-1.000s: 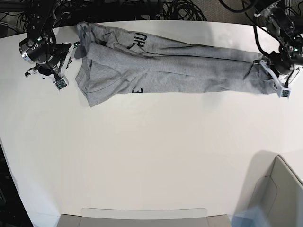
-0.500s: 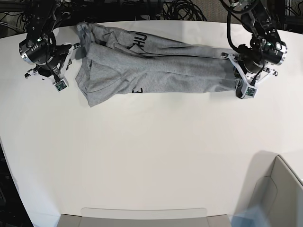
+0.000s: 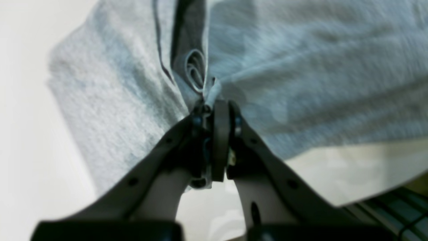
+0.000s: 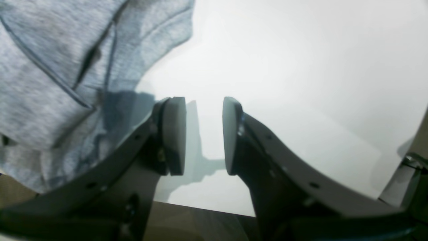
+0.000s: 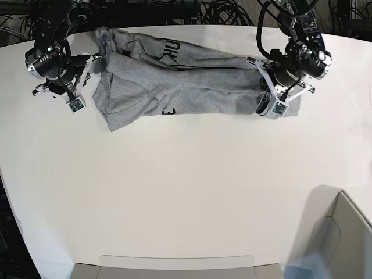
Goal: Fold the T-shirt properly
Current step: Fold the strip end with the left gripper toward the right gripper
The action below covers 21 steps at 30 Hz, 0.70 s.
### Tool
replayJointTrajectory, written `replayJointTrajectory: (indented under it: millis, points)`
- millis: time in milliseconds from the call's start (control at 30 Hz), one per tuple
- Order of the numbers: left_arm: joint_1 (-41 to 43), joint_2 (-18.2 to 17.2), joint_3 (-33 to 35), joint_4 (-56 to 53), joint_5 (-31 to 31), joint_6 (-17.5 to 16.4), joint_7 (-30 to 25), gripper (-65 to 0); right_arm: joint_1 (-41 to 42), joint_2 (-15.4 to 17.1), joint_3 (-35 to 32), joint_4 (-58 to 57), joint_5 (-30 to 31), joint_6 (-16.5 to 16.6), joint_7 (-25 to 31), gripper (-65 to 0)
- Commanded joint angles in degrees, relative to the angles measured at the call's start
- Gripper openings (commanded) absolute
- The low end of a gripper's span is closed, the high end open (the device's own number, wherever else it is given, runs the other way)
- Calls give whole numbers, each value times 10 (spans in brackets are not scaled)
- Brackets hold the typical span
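The heather-grey T-shirt [image 5: 186, 87] lies stretched along the far side of the white table [image 5: 186, 186], with bits of black lettering showing on its folds. My left gripper [image 5: 265, 93] is at the shirt's right end. In the left wrist view this left gripper [image 3: 214, 107] is shut on a bunched fold of the T-shirt [image 3: 317, 83]. My right gripper [image 5: 85, 72] stands beside the shirt's left end. In the right wrist view the right gripper [image 4: 204, 134] is open over bare table, with the T-shirt [image 4: 50, 67] just to its left and nothing between the pads.
A grey bin [image 5: 343, 238] stands at the near right corner. A flat grey tray [image 5: 174, 264] lies along the front edge. Black cables [image 5: 221, 11] pile up behind the table's far edge.
My left gripper has carried the shirt's right end leftward across the table, so the shirt now spans less width. The right arm has stayed put, still open.
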State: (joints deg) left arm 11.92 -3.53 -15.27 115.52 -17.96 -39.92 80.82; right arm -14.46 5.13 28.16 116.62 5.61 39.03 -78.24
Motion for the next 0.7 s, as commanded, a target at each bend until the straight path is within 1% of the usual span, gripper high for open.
replayJointTrajectory:
  millis: [0, 133, 200, 333, 667]
  points:
    - [-5, -3, 9, 11, -6, -1, -8, -650, 4, 4, 1, 8, 1, 10, 1, -461]
    - [-5, 1, 35, 11, -6, -1, -8, -650, 4, 4, 1, 7, 1, 10, 1, -461]
    - [-6, 17, 37, 11, -6, -1, -8, -650, 4, 4, 1, 7, 1, 10, 1, -461]
    - [-6, 37, 38, 11, -6, -1, -8, -650, 4, 4, 1, 7, 1, 10, 1, -461]
    - [-6, 38, 40, 10, -6, -1, -8, -650, 4, 3, 1, 7, 2, 10, 1, -461]
